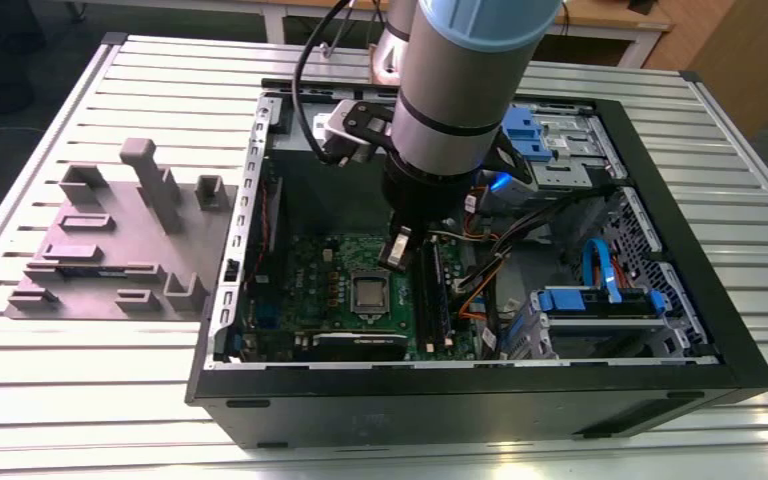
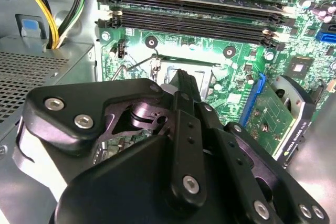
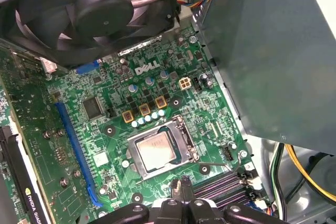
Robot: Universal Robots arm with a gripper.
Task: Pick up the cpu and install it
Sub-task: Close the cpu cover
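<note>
Grey fixture block [image 1: 111, 245] lay on slatted table [image 1: 77, 400] at exterior view's left. Open computer case [image 1: 491, 390] beside it. Cpu [image 3: 156, 150] sat in motherboard [image 3: 105, 129] socket. Gripper [image 3: 181, 188] hovered above, jaws closed, empty.

1. The thick silver-grey cylindrical robot arm with a pale blue end cap [image 1: 454, 90] comes down from the top of the exterior view, standing nearly upright.
2. Its black wrist section [image 1: 427, 188] narrows toward the tool.
3. The slim black two-finger gripper [image 1: 396, 262] points straight down; in both wrist views its black metal fingers [image 2: 185, 85] lie pressed together, tips meeting with no gap [image 3: 181, 188].
4. Nothing is held between them.
</note>
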